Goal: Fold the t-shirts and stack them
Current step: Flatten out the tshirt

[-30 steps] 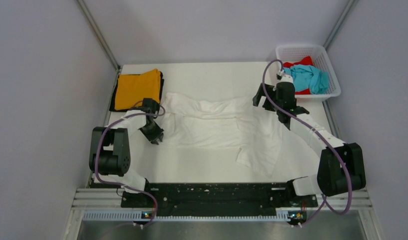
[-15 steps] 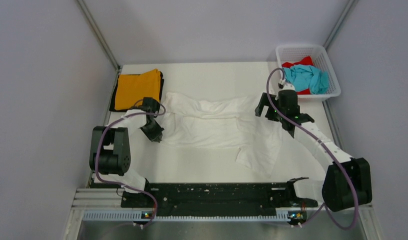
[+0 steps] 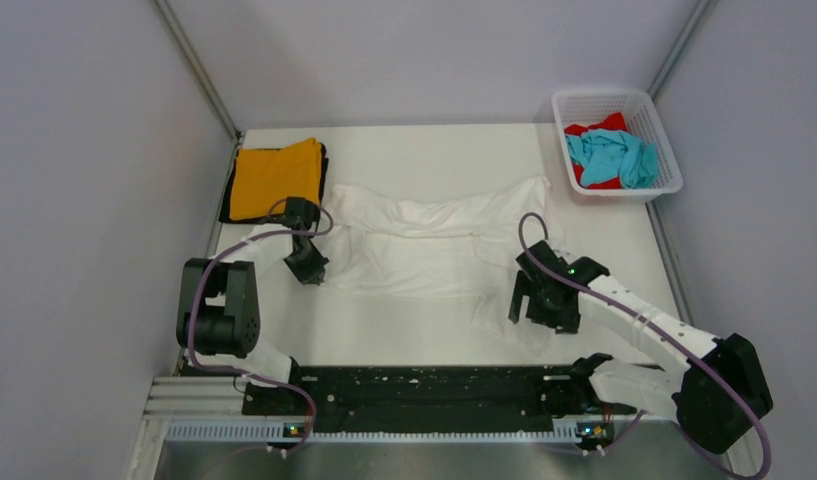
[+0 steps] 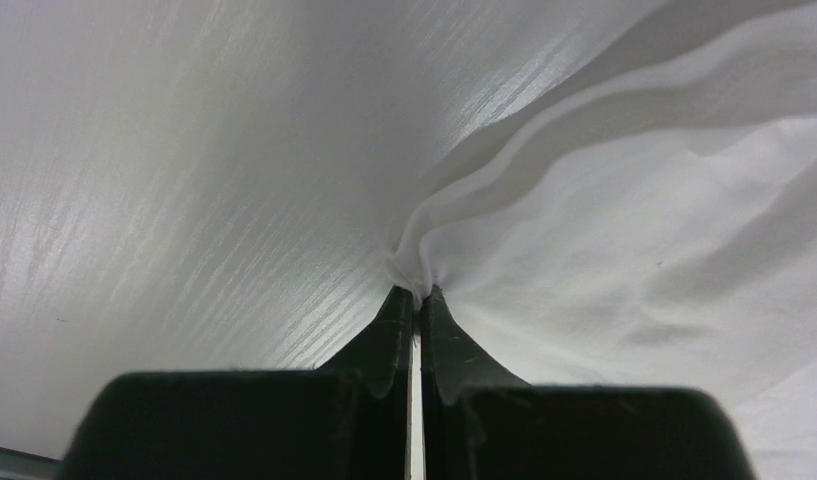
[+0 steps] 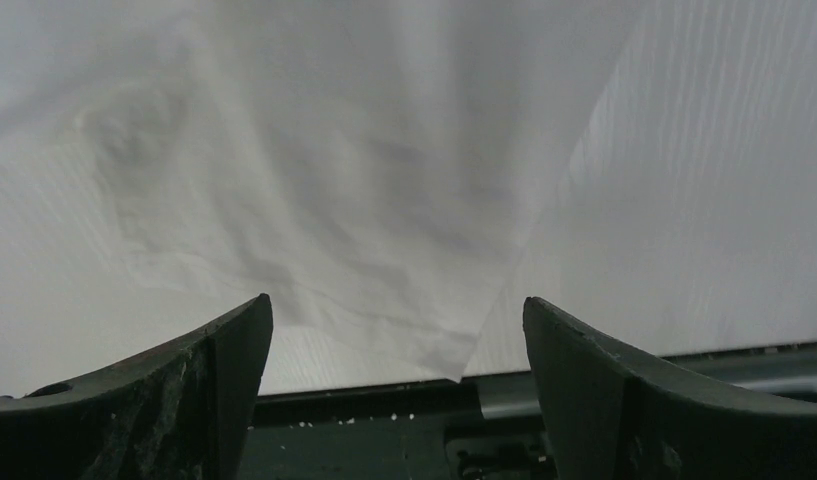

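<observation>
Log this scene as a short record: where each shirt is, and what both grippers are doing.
white t-shirt: spread out, crumpled, across the middle of the table
orange t-shirt: folded, far left corner, on top of a black t-shirt
teal t-shirt: bunched in the basket, over a red t-shirt
left gripper: shut on the white t-shirt's left edge
right gripper: open, over the white t-shirt's near right corner, gripping nothing
</observation>
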